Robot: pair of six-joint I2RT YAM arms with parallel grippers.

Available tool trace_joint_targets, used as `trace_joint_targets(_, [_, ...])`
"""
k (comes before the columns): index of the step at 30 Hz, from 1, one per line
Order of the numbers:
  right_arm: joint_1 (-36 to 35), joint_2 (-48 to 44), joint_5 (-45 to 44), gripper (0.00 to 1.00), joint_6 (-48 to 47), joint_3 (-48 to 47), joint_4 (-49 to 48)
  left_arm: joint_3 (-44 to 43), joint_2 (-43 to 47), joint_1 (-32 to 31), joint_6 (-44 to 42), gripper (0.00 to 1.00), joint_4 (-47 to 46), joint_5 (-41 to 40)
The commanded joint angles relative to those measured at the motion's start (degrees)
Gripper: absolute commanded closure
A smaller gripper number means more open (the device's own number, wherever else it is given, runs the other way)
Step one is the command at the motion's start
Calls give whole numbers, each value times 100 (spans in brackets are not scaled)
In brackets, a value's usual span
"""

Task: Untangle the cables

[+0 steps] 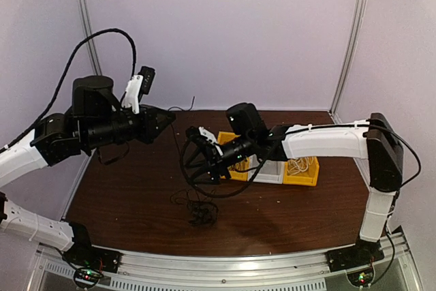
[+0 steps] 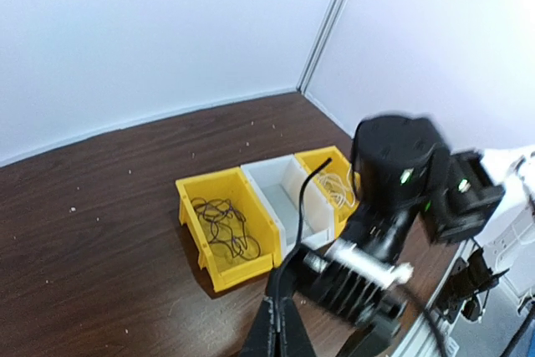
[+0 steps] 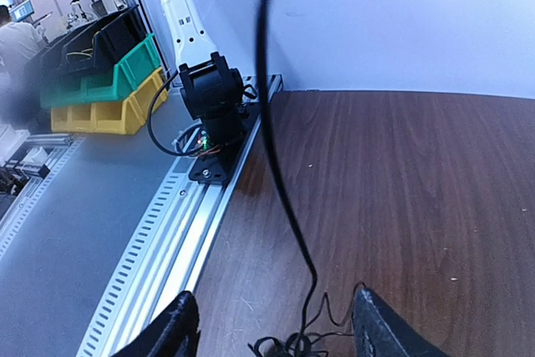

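Top external view: my left gripper [image 1: 165,118] hangs high over the left side of the dark wooden table [image 1: 129,195], pointing toward the middle. Its wrist camera shows the two fingers [image 2: 272,323] pressed together on a thin black cable [image 2: 299,206], which arcs up and away from their tips.

Near the table's centre, my right gripper [image 1: 196,151] hovers above the wood with black loops [image 1: 204,180] draped about it. Seen from its wrist camera, the fingers [image 3: 171,332] stand wide apart. A single dark strand [image 3: 284,190] runs down between them, touching neither, into a small knot at the bottom edge of that view. Below this gripper, nearer my bases, a loose tangle [image 1: 199,213] lies on the tabletop.

Just right of the gripper, three bins sit side by side. The yellow bin [image 2: 238,273] holds coiled black cables [image 2: 224,227]. The white bin [image 2: 272,186] comes next, its contents hard to make out. The second yellow bin [image 1: 315,172], farthest right, holds a pale cord [image 1: 300,165].
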State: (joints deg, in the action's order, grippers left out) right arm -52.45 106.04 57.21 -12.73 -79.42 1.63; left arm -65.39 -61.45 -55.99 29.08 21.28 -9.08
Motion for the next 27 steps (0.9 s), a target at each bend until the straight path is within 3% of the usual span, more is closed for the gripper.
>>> trace_joint_targets(1, [-289, 650, 146, 42, 578, -85, -1129, -743, -55, -12, 14, 100, -84, -407])
trace_joint_targets(4, [-336, 1003, 156, 56, 993, 38, -1637, -1364, -144, -12, -120, 100, 175, -612])
trace_joint_targets(6, [-336, 1160, 221, 75, 1249, 127, -1912, -1838, -222, -11, -251, 100, 350, -774])
trace_joint_targets(8, [-343, 1234, 269, 84, 1438, 202, -1991, -2474, -296, -14, -404, 100, 525, -989])
trace_joint_targets(18, [-345, 1455, 78, 86, 1453, 471, -1796, -4878, -823, -17, -1324, 100, 634, -1543])
trace_joint_targets(24, [-324, 1335, 7, 86, 1348, 450, -1601, -4800, -853, -17, -1568, 100, 391, -1775])
trace_joint_targets(27, [-319, 1227, 39, 81, 1344, 391, -1541, -4638, -818, -10, -1545, 100, 166, -1679])
